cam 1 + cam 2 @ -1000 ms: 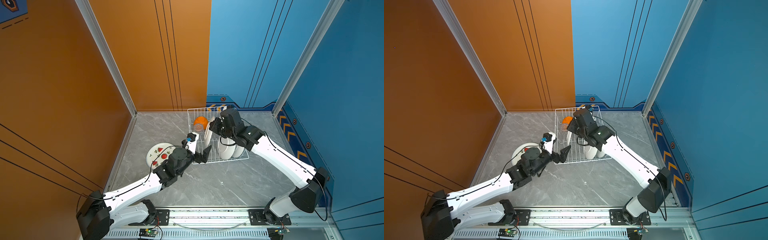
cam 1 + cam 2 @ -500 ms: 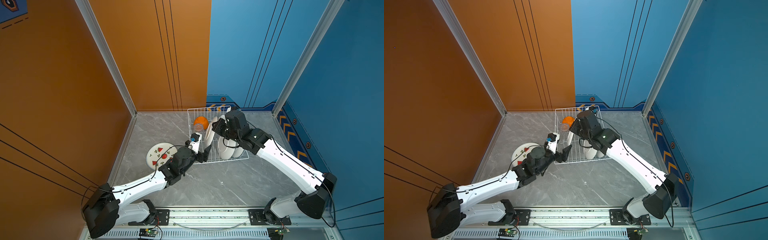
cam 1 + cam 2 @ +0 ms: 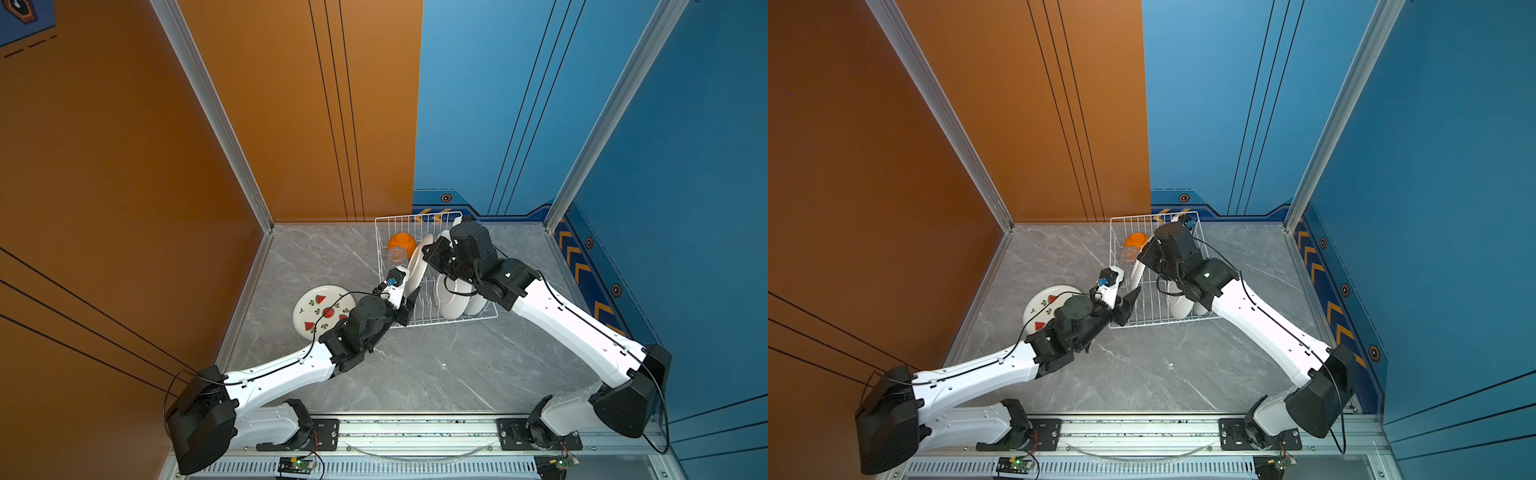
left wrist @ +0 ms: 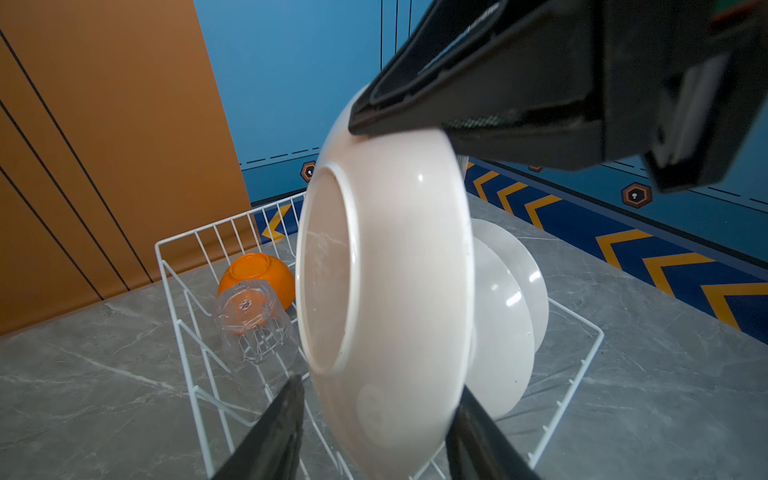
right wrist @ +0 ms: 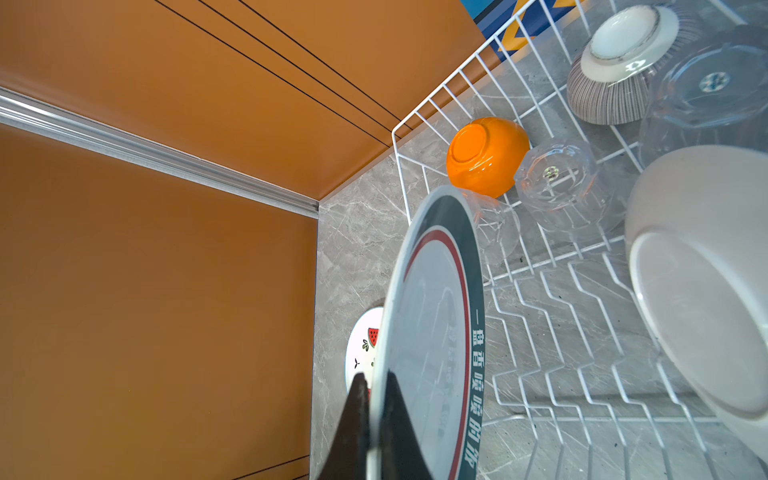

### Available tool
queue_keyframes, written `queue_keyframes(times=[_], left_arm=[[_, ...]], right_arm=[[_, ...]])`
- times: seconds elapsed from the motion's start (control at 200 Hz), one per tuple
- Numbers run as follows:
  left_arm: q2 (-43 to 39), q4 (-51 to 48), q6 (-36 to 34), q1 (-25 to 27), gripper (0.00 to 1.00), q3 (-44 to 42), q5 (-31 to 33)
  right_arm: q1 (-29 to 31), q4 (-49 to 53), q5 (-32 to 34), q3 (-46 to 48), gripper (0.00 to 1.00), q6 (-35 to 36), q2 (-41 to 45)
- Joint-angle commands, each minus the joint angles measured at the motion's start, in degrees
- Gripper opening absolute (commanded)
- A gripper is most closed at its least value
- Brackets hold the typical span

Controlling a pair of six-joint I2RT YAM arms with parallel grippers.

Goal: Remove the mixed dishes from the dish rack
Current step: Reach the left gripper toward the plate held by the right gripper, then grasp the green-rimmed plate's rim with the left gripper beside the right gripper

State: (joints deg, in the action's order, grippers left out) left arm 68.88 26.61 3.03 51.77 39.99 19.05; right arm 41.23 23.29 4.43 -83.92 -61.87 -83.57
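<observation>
Barely begun: one watermelon plate (image 3: 318, 309) out on the table (image 3: 415, 365) beside the dish rack (image 3: 415, 220). Mid-handover: teal-rimmed plate (image 5: 432, 332) upright over the rack, pinched by the right gripper (image 5: 376, 387), left gripper (image 4: 379, 388) jaws parted astride its lower rim, contact unclear. Remaining inside: orange bowl (image 3: 401, 243), ribbed bowl (image 5: 615, 75), glasses (image 5: 557, 183), white plates (image 4: 503, 324).

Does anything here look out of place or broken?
Only the teal-rimmed plate: the right gripper holds it on edge over the dish rack by its rim, with the left gripper straddling its lower edge. Nothing looks spilled or broken.
</observation>
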Motion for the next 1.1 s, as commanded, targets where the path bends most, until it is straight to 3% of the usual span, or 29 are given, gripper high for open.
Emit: queue_keyframes(times=[0.0, 0.155, 0.28, 0.561, 0.836, 0.961, 1.091], left_arm=[[1.08, 2.47, -3.14, 1.35, 0.52, 2.02, 4.97], [1.83, 2.91, -3.44, 1.87, 0.45, 2.17, 8.41], [2.1, 3.27, -4.56, 2.12, 0.25, 1.95, 10.0], [2.22, 3.27, -6.32, 2.34, 0.29, 1.62, 13.01], [2.7, 3.97, -8.55, 2.4, 0.13, 1.42, 14.57], [2.77, 4.3, -8.88, 2.39, 0.0, 1.26, 15.67], [2.88, 4.84, -9.34, 2.46, 0.0, 1.07, 16.45]], right_arm=[[-0.14, -2.89, -1.41, 0.65, 0.0, -2.43, 1.52], [-0.2, -4.04, -2.44, 1.46, 0.0, -4.37, 1.56], [-0.36, -4.87, -2.74, 2.16, 0.0, -5.58, 1.83], [-0.28, -7.61, -4.51, 3.14, 0.0, -8.21, 1.22], [-0.63, -9.98, -5.99, 4.18, 0.0, -10.03, -0.1], [-0.6, -10.52, -6.26, 4.32, 0.0, -10.29, -0.3], [-1.95, -11.43, -6.85, 4.56, 0.0, -10.72, -0.71]])
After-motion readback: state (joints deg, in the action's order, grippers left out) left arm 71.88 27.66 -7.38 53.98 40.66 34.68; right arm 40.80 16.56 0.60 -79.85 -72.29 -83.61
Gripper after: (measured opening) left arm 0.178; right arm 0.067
